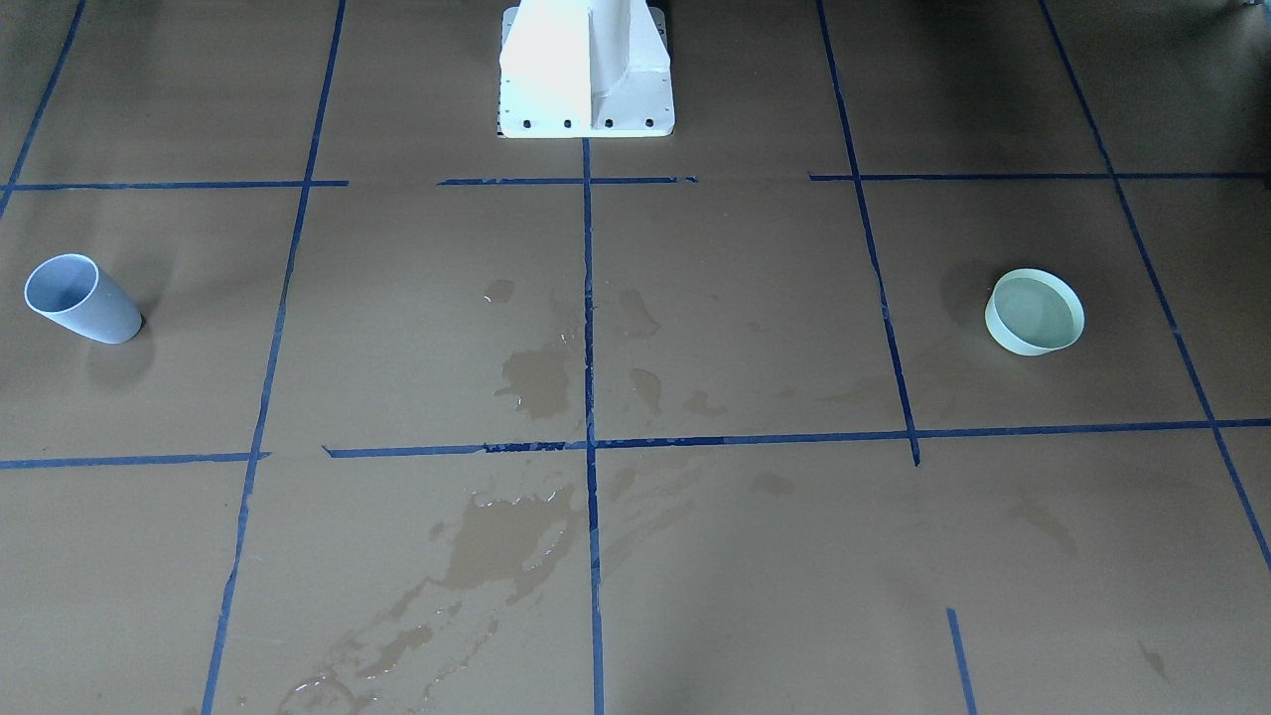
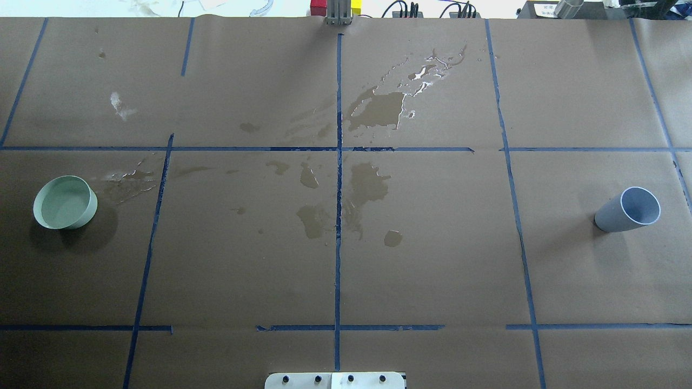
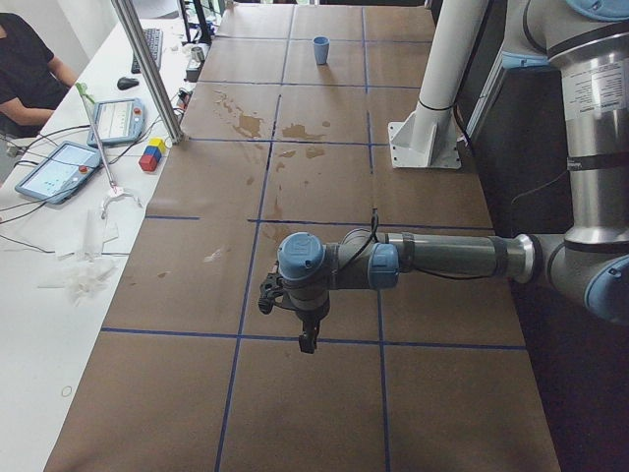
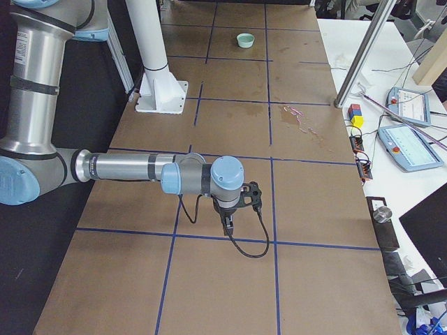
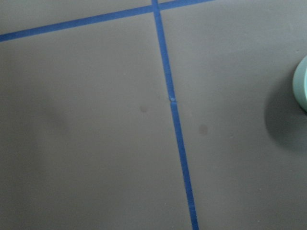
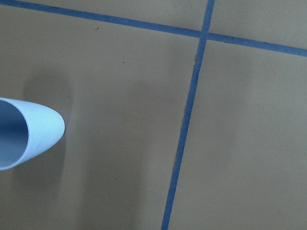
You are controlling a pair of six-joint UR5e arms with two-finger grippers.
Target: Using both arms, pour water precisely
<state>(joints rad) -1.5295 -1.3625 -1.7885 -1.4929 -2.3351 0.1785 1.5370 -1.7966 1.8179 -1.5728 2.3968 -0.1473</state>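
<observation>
A pale blue cup (image 2: 628, 209) stands on the brown table at the robot's right, also visible as the cup (image 1: 81, 298), the cup (image 3: 320, 49) and the cup (image 6: 29, 134). A low green bowl (image 2: 65, 202) sits at the robot's left, seen too as the bowl (image 1: 1034, 312), the bowl (image 4: 244, 40) and the bowl's rim (image 5: 301, 88). The water is on the table; both vessels look empty. My left arm (image 3: 442, 258) reaches over the table, its gripper (image 3: 307, 339) pointing down. My right arm (image 4: 126, 167) does the same with its gripper (image 4: 229, 225). I cannot tell if either gripper is open or shut.
Wet stains (image 2: 373, 111) spread over the table's middle and far side. The white pedestal (image 1: 586, 70) stands at the robot's edge. A metal post (image 3: 147, 69), coloured blocks (image 3: 150, 154), tablets (image 4: 405, 143) and a seated person (image 3: 25, 69) are beyond the far edge.
</observation>
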